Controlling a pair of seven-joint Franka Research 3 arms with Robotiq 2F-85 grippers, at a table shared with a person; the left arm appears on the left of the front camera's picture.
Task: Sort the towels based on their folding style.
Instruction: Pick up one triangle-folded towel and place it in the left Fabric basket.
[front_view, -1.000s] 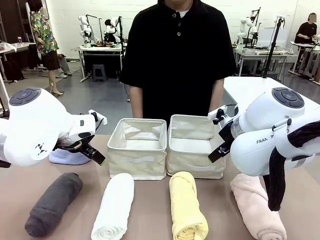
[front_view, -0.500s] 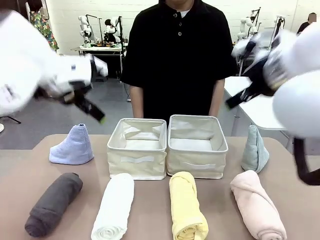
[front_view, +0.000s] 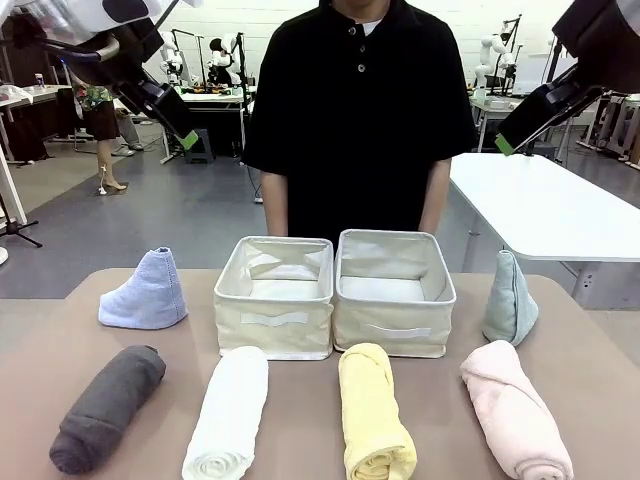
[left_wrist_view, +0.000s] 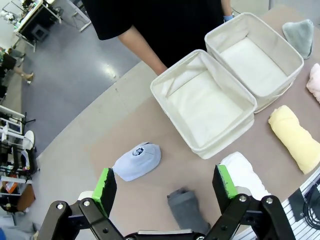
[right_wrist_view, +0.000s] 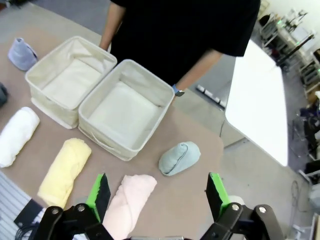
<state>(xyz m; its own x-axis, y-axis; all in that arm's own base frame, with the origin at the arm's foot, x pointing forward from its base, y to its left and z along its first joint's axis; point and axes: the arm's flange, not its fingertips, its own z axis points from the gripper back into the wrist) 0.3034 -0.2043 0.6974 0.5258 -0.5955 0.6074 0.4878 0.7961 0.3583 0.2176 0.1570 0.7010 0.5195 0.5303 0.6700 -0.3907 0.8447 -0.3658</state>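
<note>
Grey lab floor lies behind a brown worktop (front_view: 40, 320) carrying two cream fabric bins (front_view: 275, 318), side by side. In front of the bins lie soft terry cylinders: grey roll (front_view: 105, 408), white roll (front_view: 228, 415), yellow roll (front_view: 375, 420), pink roll (front_view: 515, 420). The lavender wedge (front_view: 143, 295) stands left of the bins and the teal wedge (front_view: 508, 300) right. The left hand (front_view: 186, 138) and right hand (front_view: 506, 143) hang high above.

Left wrist view: the hand is spread and empty, and a small mark on the lavender wedge is unreadable.

Right wrist view: the hand is spread and empty, with the teal wedge beside the bins.
</note>
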